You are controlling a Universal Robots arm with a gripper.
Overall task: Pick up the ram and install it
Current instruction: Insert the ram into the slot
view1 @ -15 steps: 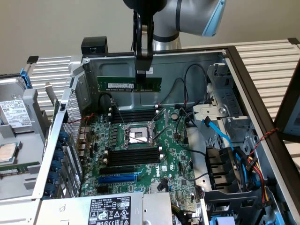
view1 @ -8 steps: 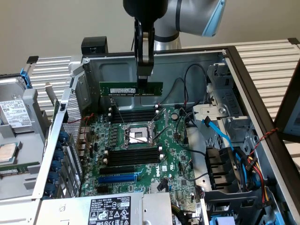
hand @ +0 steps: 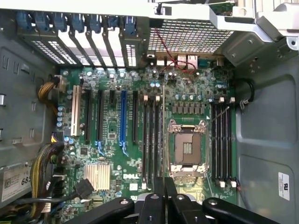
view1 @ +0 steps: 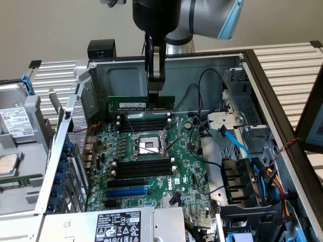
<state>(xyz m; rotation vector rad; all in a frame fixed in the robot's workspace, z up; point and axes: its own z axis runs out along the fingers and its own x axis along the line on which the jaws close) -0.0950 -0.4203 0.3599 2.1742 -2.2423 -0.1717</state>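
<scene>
Ram, the long narrow green circuit-board stick (view1: pixel 128 104) with a white sticker, hangs in the air inside the big grey metal computer case (view1: pixel 202 65), and you have hold of it.

The case lies open and is the biggest thing you can see. The fat grey robot arm with a light blue cap (view1: pixel 202 20) reaches down into it from above. On the floor of the case lies the wide green motherboard (view1: pixel 186 166).

On that board you see two groups of long black plastic slots with white end clips, a far group (view1: pixel 144 123) and a near group (view1: pixel 144 167). The square silver chip socket (view1: pixel 146 145) sits between them. A long blue slot (view1: pixel 126 191) lies on the near side of the near group.

The ram is level, with its sticker facing the exterior camera. It is up off the board and not in any slot. In the exterior view it shows just above the far group. You cannot tell which slot it is over.

Your small black gripper (view1: pixel 154 94) is squeezed tight on the top edge of the ram, a little toward the exterior view's right of the stick's middle. In the wrist view the gripper points down at the board, close to the socket.
</scene>
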